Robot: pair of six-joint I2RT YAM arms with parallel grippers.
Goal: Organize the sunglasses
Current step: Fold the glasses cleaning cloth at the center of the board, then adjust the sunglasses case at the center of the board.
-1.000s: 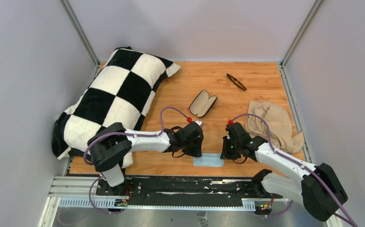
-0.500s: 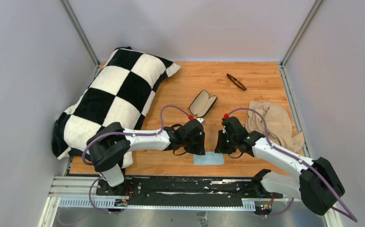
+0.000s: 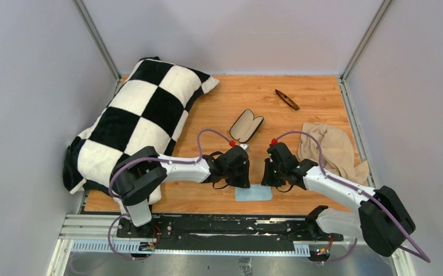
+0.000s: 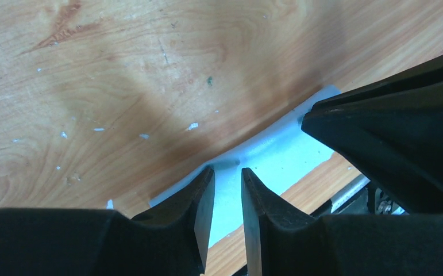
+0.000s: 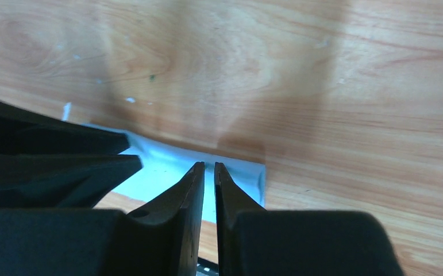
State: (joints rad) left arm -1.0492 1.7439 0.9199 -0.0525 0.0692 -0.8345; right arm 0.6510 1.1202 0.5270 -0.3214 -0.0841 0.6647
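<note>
The sunglasses (image 3: 287,99), folded with a thin dark frame, lie at the far right of the wooden table, far from both grippers. The black case (image 3: 246,125) lies open mid-table, beige lining up. A light blue cloth (image 3: 253,193) lies flat near the front edge. My left gripper (image 3: 243,179) sits at the cloth's far left edge. In the left wrist view its tips (image 4: 227,169) are a narrow gap apart over a small wrinkle in the cloth (image 4: 276,155). My right gripper (image 3: 269,179) is at the far right edge, its jaws (image 5: 208,165) almost closed on the cloth (image 5: 161,167).
A large black-and-white checkered pillow (image 3: 138,123) covers the left side. A crumpled beige cloth (image 3: 331,150) lies at the right, behind my right arm. Grey walls enclose the table. The black rail (image 3: 207,225) runs along the front edge.
Both grippers have moved inward and closer together, onto the far edge of the blue cloth. The sunglasses, case and pillow have not moved.
</note>
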